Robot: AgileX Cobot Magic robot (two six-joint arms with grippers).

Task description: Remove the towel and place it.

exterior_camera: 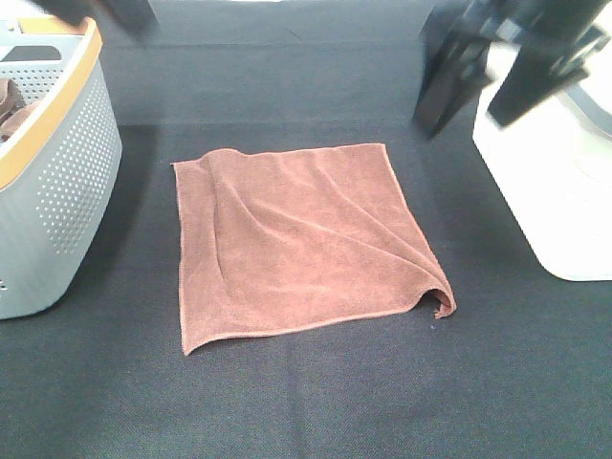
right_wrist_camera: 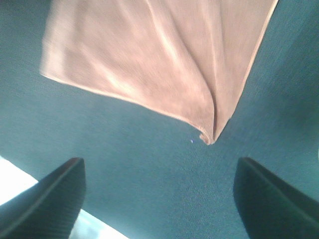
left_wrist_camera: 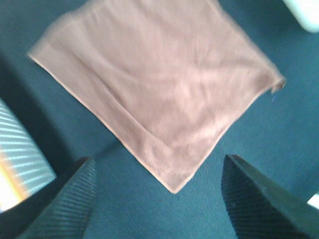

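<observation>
Dark worktop (exterior_camera: 316, 392), reddish-brown towel (exterior_camera: 296, 239) spread flat at centre, grey basket (exterior_camera: 57, 182) at nine o'clock, white bin (exterior_camera: 564, 191) at three o'clock

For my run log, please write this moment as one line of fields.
towel: spread flat on table, one corner curled | left gripper: open, empty, above towel corner | right gripper: open, empty | grey basket: left of towel

The towel (exterior_camera: 296, 239) lies spread flat on the bench (exterior_camera: 382, 402), about midway across it, with its near right corner curled up. To its left, a little apart, stands the basket (exterior_camera: 57, 182) at the bench's left edge, with bunched cloths (exterior_camera: 11, 110) inside it. To its right, near the right edge, sits a tub (exterior_camera: 564, 191), and the right gripper (exterior_camera: 497, 72) hangs above the far right, behind the towel and beside the tub.
</observation>
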